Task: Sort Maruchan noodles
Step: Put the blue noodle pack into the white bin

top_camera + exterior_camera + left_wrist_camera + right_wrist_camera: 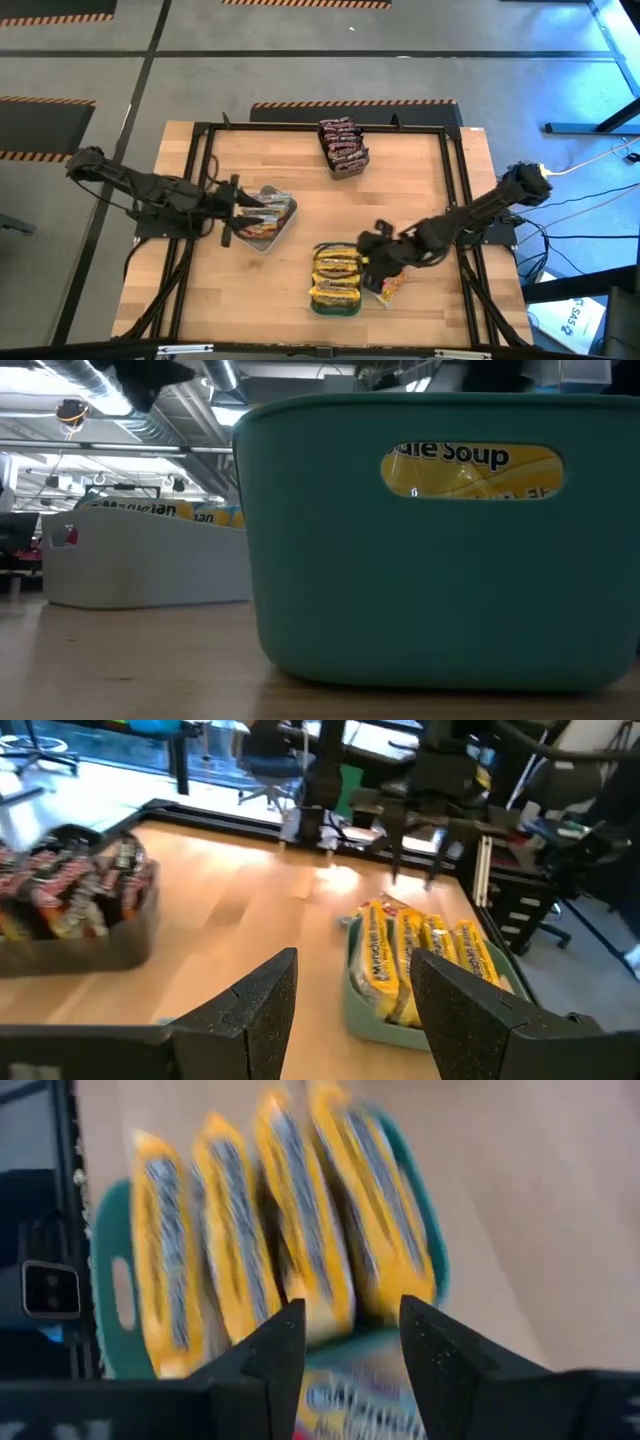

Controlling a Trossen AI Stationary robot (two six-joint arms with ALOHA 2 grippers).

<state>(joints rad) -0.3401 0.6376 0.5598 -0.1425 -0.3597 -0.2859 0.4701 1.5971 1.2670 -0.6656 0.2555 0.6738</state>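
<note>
Several yellow Maruchan packets [336, 272] stand on edge in a teal tray [318, 303] near the table's front; they also show in the right wrist view [240, 1230]. Dark maroon packets [342, 145] fill a grey tray at the back. Orange-red packets [268, 222] lie in a translucent white tray [270, 192] at the left. One loose orange-red packet [392, 286] lies flat on the table, right of the teal tray. My right gripper [372, 258] is open well above this packet's [350, 1400] near-tray end. My left gripper [243, 208] is open and empty over the white tray's left rim. My right gripper's open fingers [262, 1370] hang well above the loose packet's end [345, 1392], coming from above and the table's right. They do not touch it. The packet lies flat on the table.
The black frame rails [455, 190] run along the table's sides. Bare wood lies between the trays at the table's middle [390, 200]. In the low view the teal tray's wall [440, 580] fills the front, with the white tray [140, 560] behind it.
</note>
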